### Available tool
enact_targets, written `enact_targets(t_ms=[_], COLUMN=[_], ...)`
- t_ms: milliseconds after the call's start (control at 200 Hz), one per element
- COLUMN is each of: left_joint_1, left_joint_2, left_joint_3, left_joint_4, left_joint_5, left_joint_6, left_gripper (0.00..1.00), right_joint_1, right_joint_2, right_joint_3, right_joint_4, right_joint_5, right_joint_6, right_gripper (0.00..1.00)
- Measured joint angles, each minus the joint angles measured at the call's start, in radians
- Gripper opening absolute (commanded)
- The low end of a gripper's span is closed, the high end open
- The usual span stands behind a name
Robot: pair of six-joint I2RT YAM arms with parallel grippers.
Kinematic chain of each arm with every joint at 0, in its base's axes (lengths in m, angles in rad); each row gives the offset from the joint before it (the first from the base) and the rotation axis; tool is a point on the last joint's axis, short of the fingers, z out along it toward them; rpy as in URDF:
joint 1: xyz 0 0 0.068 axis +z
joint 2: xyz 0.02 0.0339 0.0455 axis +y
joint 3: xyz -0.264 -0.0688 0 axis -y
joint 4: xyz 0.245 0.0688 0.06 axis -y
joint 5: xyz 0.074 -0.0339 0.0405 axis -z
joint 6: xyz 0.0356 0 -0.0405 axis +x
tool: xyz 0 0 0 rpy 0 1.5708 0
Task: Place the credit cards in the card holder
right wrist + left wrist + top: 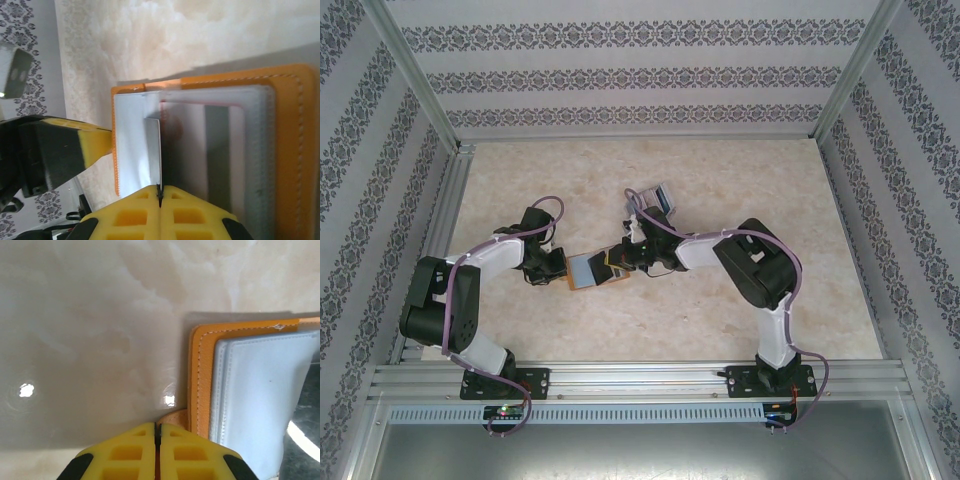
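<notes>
I see the card holder [588,270] lying open near the middle of the desk [720,330]. My left claw [157,432] is pinched tight on the orange tab at its 9 o'clock edge. My right claw [160,192], at 3 o'clock, is clamped on a dark credit card [153,150], its far end over the clear sleeves. More credit cards [655,196] lie at 1 o'clock, apart from the holder.

We see the card holder [588,270] in orange-brown with pale stitching along its edge, its inner sleeves a milky grey-blue. The credit card [153,150] at the right gripper [160,196] is nearly black. The right gripper and the left gripper [157,437] are both yellow with black. The table [750,180] is cream with beige marbling, and the walls [620,75] carry grey floral bands on white.
</notes>
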Motion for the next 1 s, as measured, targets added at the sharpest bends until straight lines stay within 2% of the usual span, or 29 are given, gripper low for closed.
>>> enact_targets(t_ms=[405,739,999], left_joint_1=[0.0,-0.001,-0.002], left_joint_2=[0.0,0.002,0.019], left_joint_3=[0.001,0.002,0.011], left_joint_4=[-0.003,-0.003,-0.007], left_joint_5=[-0.003,-0.004,-0.003], left_joint_6=[0.0,0.0,0.0], left_gripper=[0.06,0.06,0.06], right_joint_1=[-0.001,0.067,0.093], right_joint_2=[0.032,0.031,0.031], right_joint_3=[0.026,0.105,0.15], right_joint_4=[0.019,-0.072,-0.159], right_joint_5=[0.018,0.183,0.252], right_joint_6=[-0.011,-0.106,-0.164], right_gripper=[0.05,0.05,0.06])
